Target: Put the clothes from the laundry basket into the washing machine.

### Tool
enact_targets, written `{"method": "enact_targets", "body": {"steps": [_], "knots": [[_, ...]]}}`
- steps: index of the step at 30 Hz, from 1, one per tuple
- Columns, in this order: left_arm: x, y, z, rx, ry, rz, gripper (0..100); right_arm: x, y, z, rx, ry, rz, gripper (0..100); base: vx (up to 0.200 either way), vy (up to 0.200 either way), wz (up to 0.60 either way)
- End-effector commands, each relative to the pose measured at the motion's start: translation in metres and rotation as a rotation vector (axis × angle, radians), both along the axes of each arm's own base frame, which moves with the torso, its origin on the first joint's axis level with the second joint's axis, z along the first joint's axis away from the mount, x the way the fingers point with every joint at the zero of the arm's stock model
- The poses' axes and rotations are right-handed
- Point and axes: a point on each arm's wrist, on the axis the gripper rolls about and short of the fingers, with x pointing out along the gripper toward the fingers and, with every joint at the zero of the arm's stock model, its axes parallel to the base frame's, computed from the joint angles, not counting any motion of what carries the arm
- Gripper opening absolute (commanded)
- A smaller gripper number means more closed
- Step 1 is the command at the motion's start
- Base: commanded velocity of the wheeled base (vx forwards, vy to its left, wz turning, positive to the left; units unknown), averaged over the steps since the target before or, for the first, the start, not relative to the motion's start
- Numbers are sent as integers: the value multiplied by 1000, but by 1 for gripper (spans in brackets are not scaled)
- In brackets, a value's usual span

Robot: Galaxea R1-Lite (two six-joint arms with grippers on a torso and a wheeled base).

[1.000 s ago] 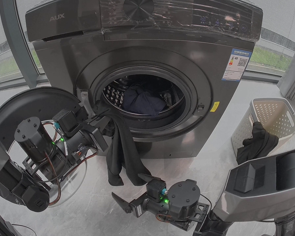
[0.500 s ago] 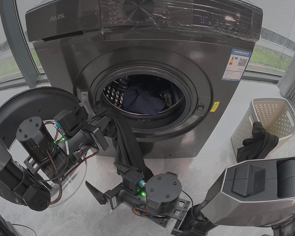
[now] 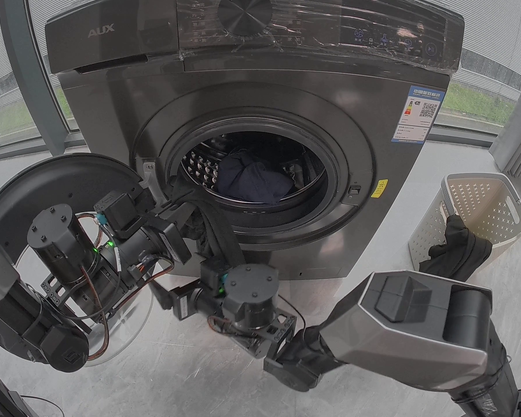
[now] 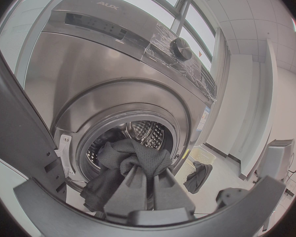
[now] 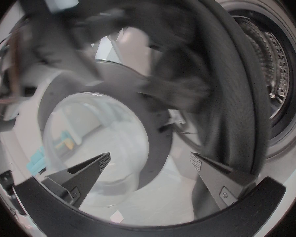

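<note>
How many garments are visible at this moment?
3. A dark blue garment lies in the drum; a dark grey garment hangs from the drum opening, clamped by the left gripper; a black garment drapes over the laundry basket. Others may be hidden inside.

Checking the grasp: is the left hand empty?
No, the left hand is shut on a dark garment hanging from the washing machine.

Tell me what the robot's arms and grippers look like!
The left arm is black, with round motor drums, red-brown cables and a tiny green light. The right arm wears a boxy grey shell, then black round joints. The left gripper and the right gripper have dark grey wedge fingers; the right one's tips carry bumpy pads.
</note>
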Motion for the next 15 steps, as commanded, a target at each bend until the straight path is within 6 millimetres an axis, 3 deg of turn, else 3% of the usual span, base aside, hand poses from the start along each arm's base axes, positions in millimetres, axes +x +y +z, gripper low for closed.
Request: {"method": "enact_targets", "body": {"steps": [1,6,15], "knots": [[-1,2,3,-3,-9,3,0,41,-18,-30,-40,23,-118,100,0,0,0],[0,1,3,-5,-9,1,0,56,-43,-21,-53,5,-194,100,0,0,0],[2,3,2,-2,-6,11,0,55,-76,-15,-85,-22,-242,100,0,0,0]]}}
